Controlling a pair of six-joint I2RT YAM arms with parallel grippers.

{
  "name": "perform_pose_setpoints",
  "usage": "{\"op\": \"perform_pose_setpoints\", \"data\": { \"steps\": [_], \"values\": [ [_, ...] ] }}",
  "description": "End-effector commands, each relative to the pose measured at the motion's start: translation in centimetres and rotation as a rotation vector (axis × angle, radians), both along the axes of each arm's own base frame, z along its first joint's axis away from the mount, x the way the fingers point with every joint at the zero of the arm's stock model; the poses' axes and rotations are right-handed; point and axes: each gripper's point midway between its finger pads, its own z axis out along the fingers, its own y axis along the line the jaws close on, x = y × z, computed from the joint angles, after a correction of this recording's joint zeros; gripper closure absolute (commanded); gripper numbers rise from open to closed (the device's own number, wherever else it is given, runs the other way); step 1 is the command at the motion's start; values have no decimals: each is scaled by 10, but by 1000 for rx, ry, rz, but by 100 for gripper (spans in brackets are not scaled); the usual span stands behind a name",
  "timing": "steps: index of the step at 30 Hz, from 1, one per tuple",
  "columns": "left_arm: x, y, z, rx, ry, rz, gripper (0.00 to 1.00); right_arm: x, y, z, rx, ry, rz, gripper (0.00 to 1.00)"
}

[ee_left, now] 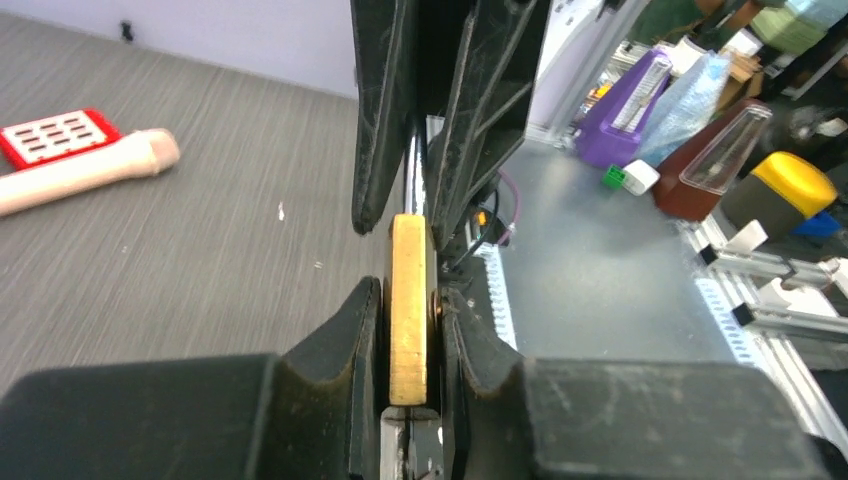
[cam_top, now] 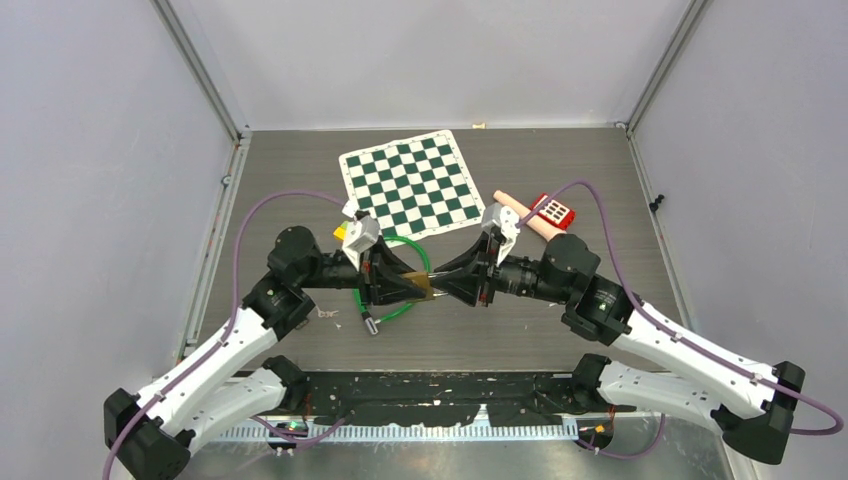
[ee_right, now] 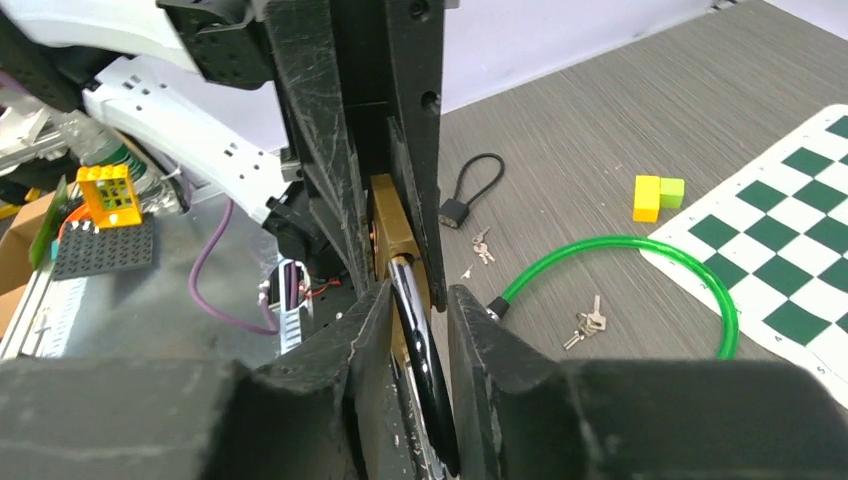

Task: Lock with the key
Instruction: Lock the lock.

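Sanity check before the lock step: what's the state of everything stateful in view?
left gripper: shut on brass padlock
right gripper: around its shackle, grip unclear
green cable lock: one end free
black cable lock: loop closed
keys: loose on table

The table (cam_top: 290, 190) lies bare far left and down the right side. The brass padlock (ee_left: 408, 310) and green cable loop (ee_right: 640, 241) block the centre; chess mat (cam_top: 410, 183), wooden handle (cam_top: 522, 212) and red keypad (cam_top: 553, 210) crowd the far middle.

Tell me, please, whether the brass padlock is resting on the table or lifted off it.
Lifted: the left gripper clamps the brass padlock in mid-air, with the table visibly below it.
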Motion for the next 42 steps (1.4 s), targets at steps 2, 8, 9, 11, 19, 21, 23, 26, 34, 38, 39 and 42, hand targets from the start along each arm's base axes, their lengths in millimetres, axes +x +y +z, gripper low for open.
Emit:
{"op": "perform_pose_setpoints", "data": {
  "steps": [2, 8, 9, 11, 19, 21, 23, 26, 34, 38, 39, 42],
  "values": [
    [29, -2, 36, -95, -146, 171, 100, 2, 1, 8, 1, 17, -46, 59],
    [30, 6, 27, -65, -152, 205, 100, 7, -22, 9, 14, 23, -127, 32],
    [30, 7, 25, -57, -156, 204, 100, 6, -27, 11, 25, 18, -134, 30],
    [28, 10, 24, -45, -167, 205, 100, 5, -32, 11, 29, 15, -141, 27],
    [9, 11, 24, 2, -169, 86, 100, 9, -37, -7, -48, 22, -149, 30],
    [6, 11, 26, 3, -172, 70, 100, 12, -35, -12, -71, 24, -149, 33],
    [6, 11, 28, -2, -179, 69, 100, 13, -34, -18, -94, 31, -143, 36],
    [4, 12, 31, -9, -189, 62, 100, 14, -32, -27, -117, 38, -128, 37],
    [-3, 12, 30, -11, -193, 22, 100, 13, -31, -28, -109, 48, -103, 55],
    [-4, 11, 30, -7, -188, 9, 100, 4, -28, -26, -93, 42, -49, 72],
    [-4, 10, 29, -6, -185, 6, 100, 2, -26, -23, -82, 38, -32, 74],
    [-3, 9, 31, -12, -187, -3, 100, -1, -23, -24, -74, 42, -8, 92]
  ]
}}
